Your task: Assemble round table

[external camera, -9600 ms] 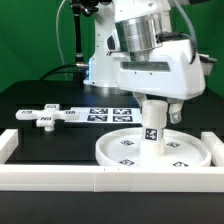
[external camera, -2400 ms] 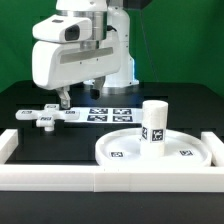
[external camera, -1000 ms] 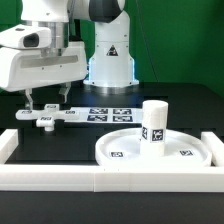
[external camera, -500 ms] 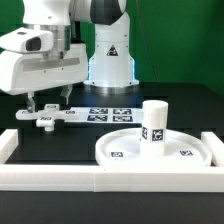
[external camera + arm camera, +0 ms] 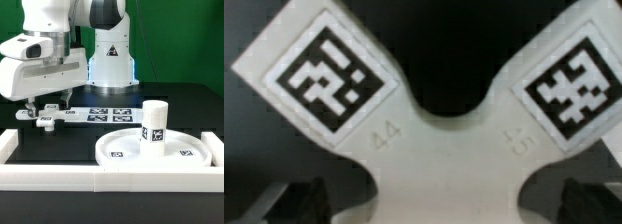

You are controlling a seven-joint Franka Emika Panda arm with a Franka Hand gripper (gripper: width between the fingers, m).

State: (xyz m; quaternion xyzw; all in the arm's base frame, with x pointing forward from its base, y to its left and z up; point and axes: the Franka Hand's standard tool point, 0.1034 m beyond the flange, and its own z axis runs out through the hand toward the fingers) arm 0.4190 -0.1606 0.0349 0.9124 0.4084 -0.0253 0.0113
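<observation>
The round disc (image 5: 150,166) looks like smooth white plastic, with a faint sheen on its rim. The leg (image 5: 152,112) standing on it has the same smooth white plastic finish. The cross piece (image 5: 68,116) beyond the disc is also white plastic, and the wrist view shows it matt, with flat black-and-white printed tags (image 5: 335,78). The table (image 5: 190,105) under the disc is matt black. The rail (image 5: 60,180) in front of the disc is matt white. The arm's shell (image 5: 45,75) is glossy white plastic.

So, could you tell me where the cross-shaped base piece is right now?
The cross-shaped base piece lies flat on the table at the exterior view's left, beneath the gripper, next to the marker board.
</observation>
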